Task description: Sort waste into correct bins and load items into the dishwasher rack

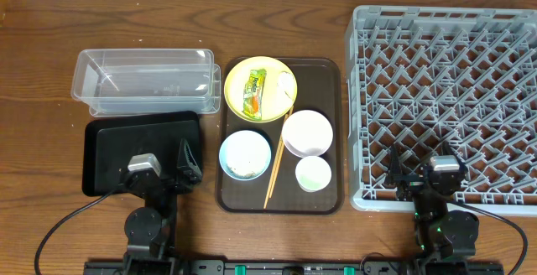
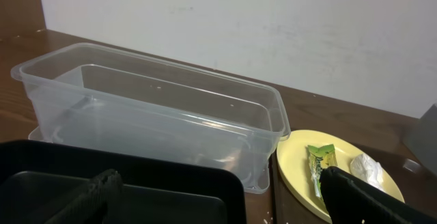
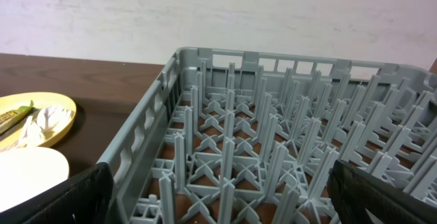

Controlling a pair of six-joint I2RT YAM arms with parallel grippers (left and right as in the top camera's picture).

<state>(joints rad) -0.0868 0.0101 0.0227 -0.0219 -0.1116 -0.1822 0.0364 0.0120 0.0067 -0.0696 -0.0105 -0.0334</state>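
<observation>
A dark brown serving tray (image 1: pixel 325 82) sits in the middle of a wooden table (image 1: pixel 50 23), and everything else is placed around it. On the tray's far left corner is a round yellow plate (image 1: pixel 237 90). A green-and-orange snack wrapper (image 1: pixel 254 92) lies across the plate, with a crumpled white tissue (image 1: pixel 286 83) just beside it. A light blue bowl (image 1: pixel 245 147) stands at the tray's near left, with a few white rice grains (image 1: pixel 245 171) inside. A white bowl (image 1: pixel 307 132) stands toward the tray's right, and a small pale cup (image 1: pixel 314 173) stands nearer than it. Two wooden chopsticks (image 1: pixel 274 172) lie together between the blue bowl and the cup, running near to far at a slight slant. Left of the tray at its far end is a clear plastic tub (image 1: pixel 84 78), empty. Nearer than the tub is a flat black tray (image 1: pixel 109 153), just beside the serving tray's left edge. Right of the serving tray stands a large grey dishwasher rack (image 1: pixel 351 107) full of upright pegs, with nothing loaded. The left gripper (image 2: pixel 220 179) hangs over the black tray's right edge with its fingers spread wide and nothing between them. The right gripper (image 3: pixel 220 173) hangs over the rack's near left corner, likewise spread apart and empty.
</observation>
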